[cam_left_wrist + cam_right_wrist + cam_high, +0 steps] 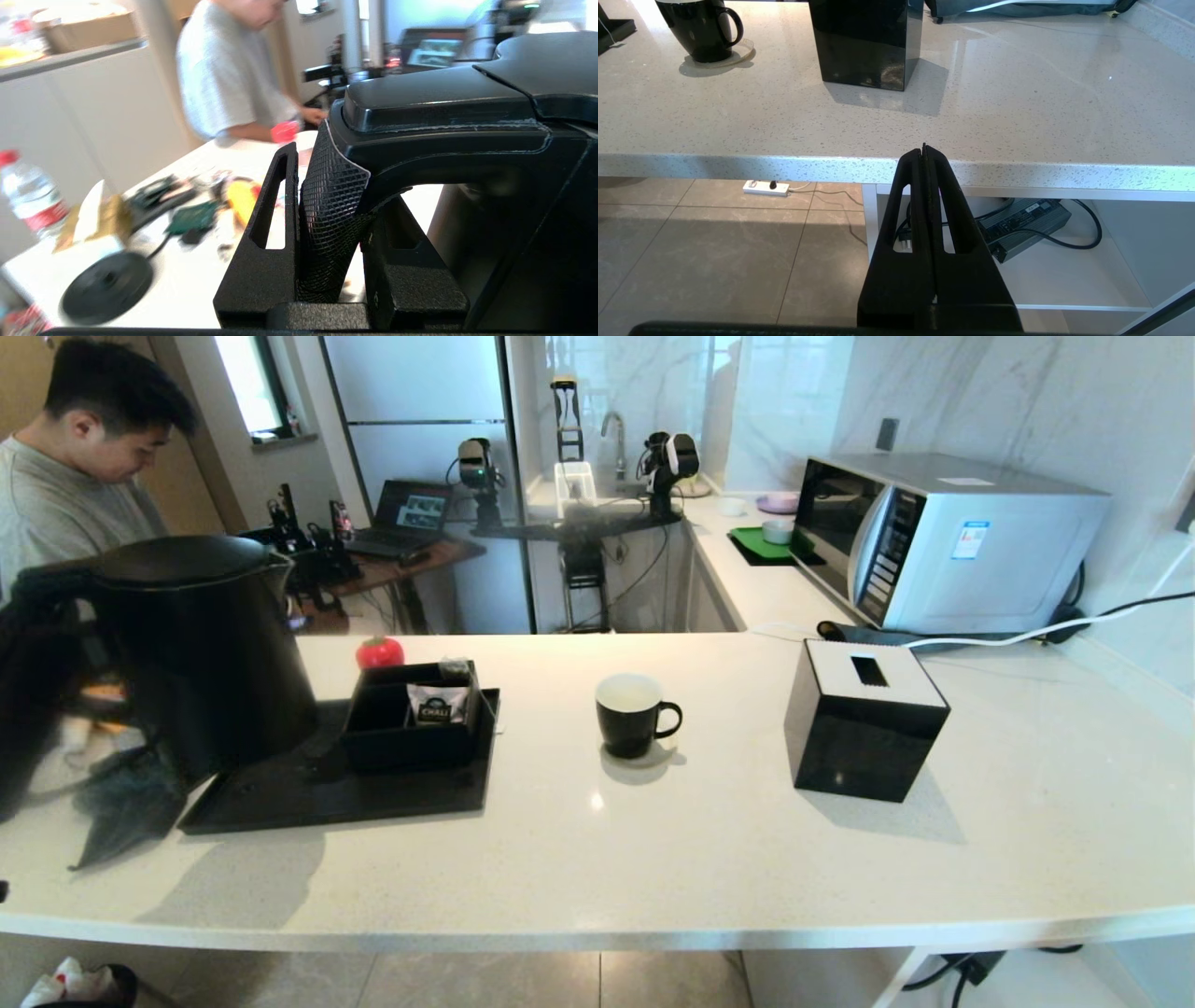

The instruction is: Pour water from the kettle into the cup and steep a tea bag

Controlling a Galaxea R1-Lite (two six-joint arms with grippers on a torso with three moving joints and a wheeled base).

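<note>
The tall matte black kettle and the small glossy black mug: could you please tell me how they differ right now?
The tall matte black kettle is far bigger than the small glossy black mug. The kettle is gripped by its handle in the left gripper; the mug stands free on the white counter. The kettle's lid is closed; the mug's white inside is open. Both are black, with loop handles.

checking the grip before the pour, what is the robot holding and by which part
The left end effector is closed on the kettle by its loop handle. The right end effector is shut and holds nothing.
</note>
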